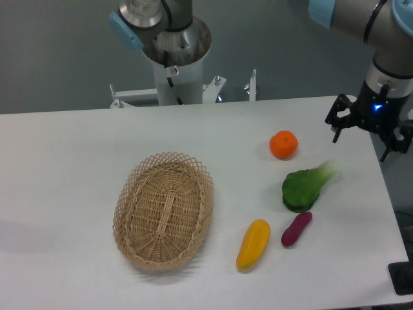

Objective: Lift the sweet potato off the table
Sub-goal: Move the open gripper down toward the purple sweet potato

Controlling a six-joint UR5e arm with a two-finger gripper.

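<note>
On the white counter [77,155], near its front edge, a purple sweet potato [296,228] lies between a yellow vegetable [253,243] and a green one [306,187]. Left sits a wicker basket [164,210]. Farther back, an orange [283,144]. The jaws [368,132] hang spread and empty at the right edge, before a grey wall [58,51].

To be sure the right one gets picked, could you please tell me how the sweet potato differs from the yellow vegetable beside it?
The sweet potato is dark magenta-purple; the yellow vegetable is yellow-orange. The sweet potato is shorter and thinner. It touches the green vegetable; the yellow one lies apart. Both are oblong and lie flat on the table.
</note>
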